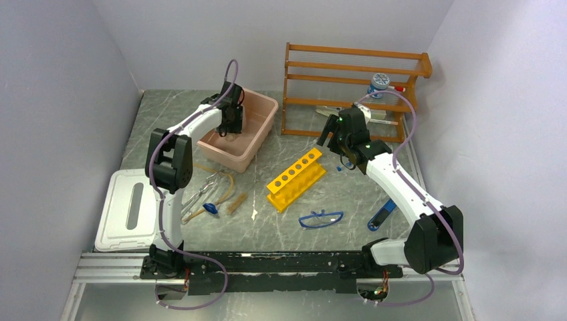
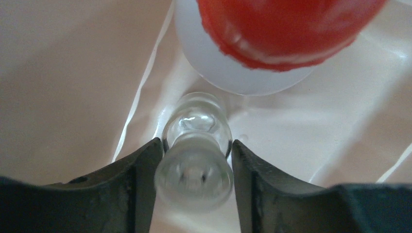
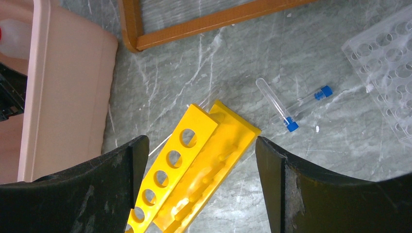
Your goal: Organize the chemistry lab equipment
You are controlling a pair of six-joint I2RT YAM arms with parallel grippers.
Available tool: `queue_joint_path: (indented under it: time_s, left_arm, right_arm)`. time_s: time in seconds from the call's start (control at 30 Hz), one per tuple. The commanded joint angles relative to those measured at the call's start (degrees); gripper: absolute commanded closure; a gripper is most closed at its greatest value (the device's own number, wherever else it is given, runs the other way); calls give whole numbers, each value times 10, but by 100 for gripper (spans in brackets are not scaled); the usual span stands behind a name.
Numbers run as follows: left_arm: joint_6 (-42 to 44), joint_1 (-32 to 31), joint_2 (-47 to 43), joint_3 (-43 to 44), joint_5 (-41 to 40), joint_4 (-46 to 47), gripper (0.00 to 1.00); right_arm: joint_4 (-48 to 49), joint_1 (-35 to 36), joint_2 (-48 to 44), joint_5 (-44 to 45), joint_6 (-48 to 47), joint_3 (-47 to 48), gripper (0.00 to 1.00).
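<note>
My left gripper (image 1: 232,124) reaches down into the pink tub (image 1: 257,144). In the left wrist view a tiny clear stoppered bottle stands between its fingers (image 2: 197,145), which sit just off the glass, open. The red-capped white squeeze bottle (image 2: 286,29) lies right behind it in the tub. My right gripper (image 1: 332,130) hangs wide open above the far end of the yellow holed rack (image 3: 194,165), with nothing in it (image 3: 201,143). Two blue-capped tubes (image 3: 291,124) lie on the table beside the rack. Blue-framed goggles (image 1: 321,219), metal tongs (image 1: 204,190) and tan tubing (image 1: 227,194) lie near the front.
The wooden shelf rack (image 1: 354,87) stands at the back with a blue-lidded jar (image 1: 380,83) on it. The white lid (image 1: 130,208) lies at the front left. A blue-handled tool (image 1: 381,215) rests by the right arm. A clear holed tray (image 3: 388,63) lies at the right.
</note>
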Motion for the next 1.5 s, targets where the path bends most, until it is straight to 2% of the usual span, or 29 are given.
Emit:
queue_joint_path:
  time_s: [0.0,0.3,0.5,0.67,0.73,0.8,0.97,1.27,1.47]
  left_arm:
    - [1,5,-4,16,-15,17,35]
    - [4,5,-43,55,4,-16,28]
    - [20,5,-117,59,-26,-33,22]
    - [38,5,-182,53,-15,-51,20]
    - [47,6,-211,32,-34,-57,21]
    - [46,16,-248,-9,-47,-57,27]
    - [12,46,-361,-121,10,-58,39]
    - [-41,49,-515,-371,128,-52,39]
    - [-57,49,-557,-480,212,-8,60]
  right_arm:
    - [4,-5,2,30,-13,20,16]
    - [9,-13,7,26,-24,34,16]
    - [16,-13,14,13,-32,35,16]
    - [11,-13,26,9,-42,55,16]
    - [10,-14,25,7,-45,59,16]
    - [8,-14,22,5,-45,61,17]
    - [6,-13,4,-2,-47,53,20]
    - [3,-12,-13,-17,-32,34,29]
    - [6,-11,-44,-39,-10,-1,35]
